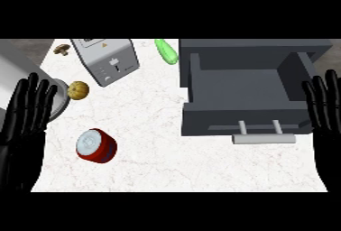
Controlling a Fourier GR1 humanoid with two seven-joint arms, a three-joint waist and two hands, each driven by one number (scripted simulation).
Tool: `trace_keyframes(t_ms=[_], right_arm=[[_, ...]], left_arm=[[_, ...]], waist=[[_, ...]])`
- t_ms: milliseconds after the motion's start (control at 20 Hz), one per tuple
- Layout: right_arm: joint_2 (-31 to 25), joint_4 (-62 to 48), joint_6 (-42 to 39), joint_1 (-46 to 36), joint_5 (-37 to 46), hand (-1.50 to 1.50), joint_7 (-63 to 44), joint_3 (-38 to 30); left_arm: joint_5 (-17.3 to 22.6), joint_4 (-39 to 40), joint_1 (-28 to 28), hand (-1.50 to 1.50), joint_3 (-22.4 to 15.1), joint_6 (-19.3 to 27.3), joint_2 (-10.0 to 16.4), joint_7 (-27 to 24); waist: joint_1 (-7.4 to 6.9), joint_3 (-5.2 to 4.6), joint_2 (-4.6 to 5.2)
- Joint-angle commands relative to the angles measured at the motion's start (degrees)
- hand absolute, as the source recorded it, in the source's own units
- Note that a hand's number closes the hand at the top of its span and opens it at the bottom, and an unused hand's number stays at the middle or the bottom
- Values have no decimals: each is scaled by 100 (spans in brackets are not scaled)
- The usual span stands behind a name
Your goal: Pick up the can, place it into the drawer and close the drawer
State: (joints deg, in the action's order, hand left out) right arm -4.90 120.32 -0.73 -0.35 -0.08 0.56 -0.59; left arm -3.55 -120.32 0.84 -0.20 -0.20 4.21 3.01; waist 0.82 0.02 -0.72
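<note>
A red can (97, 145) with a silver top stands on the white marble counter (173, 167), left of centre. The dark grey drawer (243, 115) is pulled open at the right, its inside bare and its silver handle (263, 138) facing me. My left hand (23, 122) rests open at the left edge, fingers up, a short way left of the can. At the right edge my right hand (326, 113) rests open too, beside the drawer's right wall. Neither hand touches anything.
A grey toaster-like appliance (106, 59) stands at the back left. Near it lie a brown mushroom (61, 48) and a tan round fruit (78, 90). A green cucumber (166, 51) lies by the drawer's back left corner. A tall white cylinder on a round grey base shows behind my left hand.
</note>
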Motion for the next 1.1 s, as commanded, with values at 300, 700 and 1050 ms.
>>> trace_keyframes(t_ms=[300, 700, 1050], right_arm=[[149, -307, 377, 522, 16, -150, -777, -316], [37, 338, 352, 666, -141, -150, -1595, -383], [203, -330, 307, 480, 59, -150, -998, -286]], left_arm=[[1675, 159, 1212, -150, 801, -1048, 603, 491], [2922, -267, 1351, -150, 1700, -1352, 1119, 1522], [2875, 89, 647, -150, 1890, -1356, 1105, 1777]], waist=[[-158, -9, 122], [-83, -2, 61], [-79, -2, 71]])
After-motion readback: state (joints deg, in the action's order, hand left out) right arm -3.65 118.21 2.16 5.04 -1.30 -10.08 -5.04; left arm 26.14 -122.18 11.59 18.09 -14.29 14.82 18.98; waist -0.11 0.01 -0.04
